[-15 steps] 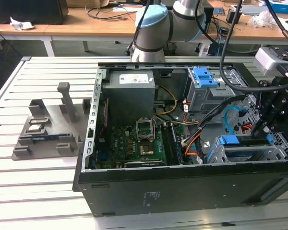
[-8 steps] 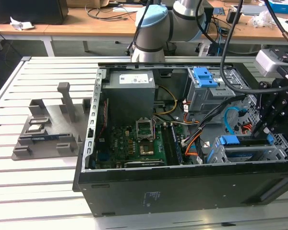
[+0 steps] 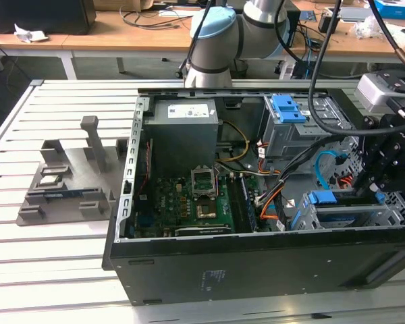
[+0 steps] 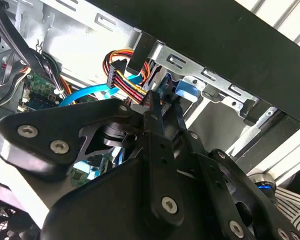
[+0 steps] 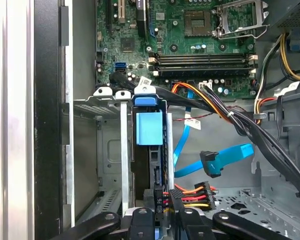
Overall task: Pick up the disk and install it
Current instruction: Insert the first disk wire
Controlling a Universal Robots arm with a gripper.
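The disk [image 3: 337, 210] lies in the drive cage at the lower corner of the open computer case [image 3: 256, 270], at the exterior view's right. Its blue frame [image 5: 149, 130] shows edge-on in the cage slot in the first wrist view. My black gripper [image 3: 381, 182] hangs over the disk's end farthest from the motherboard. In both wrist views the fingers [image 5: 142, 217] stand close on either side of that end, and the gripper [image 4: 162, 102] is part open. A black power plug with red and yellow wires [image 5: 190, 192] sits right beside the fingertips.
A loose blue data cable [image 5: 215, 162] and black cable bundles [image 5: 250, 130] cross the bay beside the cage. A bare blue bracket [image 3: 288, 108] tops the rear drive cage. The grey power supply [image 3: 185, 131] and motherboard [image 3: 196, 202] fill the case. A grey fixture [image 3: 67, 182] stands on the slatted table.
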